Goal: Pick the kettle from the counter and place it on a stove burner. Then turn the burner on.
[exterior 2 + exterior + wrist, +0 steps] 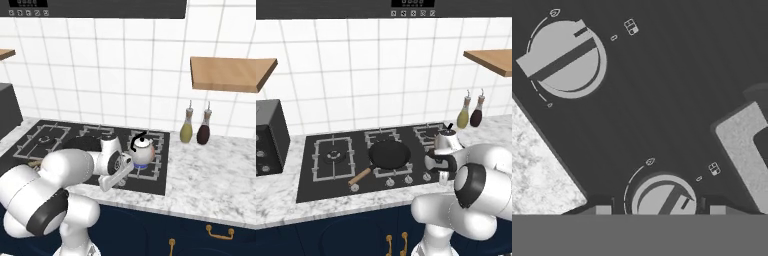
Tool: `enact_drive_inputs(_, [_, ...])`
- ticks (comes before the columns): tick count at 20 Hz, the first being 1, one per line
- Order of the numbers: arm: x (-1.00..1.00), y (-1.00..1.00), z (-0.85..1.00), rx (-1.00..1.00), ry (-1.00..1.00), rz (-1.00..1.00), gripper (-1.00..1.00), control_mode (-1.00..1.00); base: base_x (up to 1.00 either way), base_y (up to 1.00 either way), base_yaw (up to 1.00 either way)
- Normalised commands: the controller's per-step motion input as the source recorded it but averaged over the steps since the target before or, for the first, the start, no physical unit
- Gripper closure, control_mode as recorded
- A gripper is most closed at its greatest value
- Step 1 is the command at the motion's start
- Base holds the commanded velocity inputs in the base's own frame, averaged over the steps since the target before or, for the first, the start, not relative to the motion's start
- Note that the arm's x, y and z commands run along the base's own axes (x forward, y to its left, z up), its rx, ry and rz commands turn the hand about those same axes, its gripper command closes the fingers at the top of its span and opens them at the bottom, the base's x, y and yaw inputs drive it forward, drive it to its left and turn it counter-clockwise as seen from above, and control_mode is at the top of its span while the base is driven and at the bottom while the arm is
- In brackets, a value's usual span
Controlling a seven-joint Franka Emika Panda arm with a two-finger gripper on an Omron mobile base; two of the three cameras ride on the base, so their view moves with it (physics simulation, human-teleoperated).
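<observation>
The silvery-white kettle [448,140] [141,149] stands upright on the right-hand stove burner [156,161], free of the gripper, with a bluish band at its base. My gripper [442,174] [113,182] [660,210] points down at the cooktop's front edge, just in front of the kettle. In the hand view its open fingertips [603,210] straddle a round grey knob [664,198] without touching it. A second knob [564,57] lies farther off. The marble counter [210,170] [537,170] borders the black glass.
A black pan [388,154] with a wooden handle sits on the middle burner. An olive bottle [463,116] and a dark brown bottle [476,114] stand at the back right. A dark appliance [268,135] stands left of the cooktop. A grate corner [742,145] lies near the hand.
</observation>
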Motion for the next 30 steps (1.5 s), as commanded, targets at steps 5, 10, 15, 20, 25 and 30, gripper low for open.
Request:
enact_drive_inputs(5, [0.0,0.0,0.53,0.0,-0.19,0.0,-1.0,-1.0,0.0,0.0,0.0])
enact_drive_inputs(10, [0.0,0.0,0.52,0.0,-0.2,0.0,-1.0,-1.0,0.0,0.0,0.0])
enact_drive_inputs(15, [0.0,0.0,0.0,0.0,0.0,0.0,-1.0,-1.0,0.0,0.0,0.0])
enact_drive_inputs(20, [0.0,-0.05,0.18,0.0,-0.02,0.0,-1.0,-1.0,0.0,0.0,0.0])
enact_drive_inputs(25, [-0.28,-0.34,0.45,0.03,-0.17,-0.03,-1.0,-1.0,0.0,0.0,0.0])
enact_drive_inputs(30, [-0.89,-0.69,0.71,0.13,-0.34,-0.04,-1.0,-1.0,0.0,0.0,0.0])
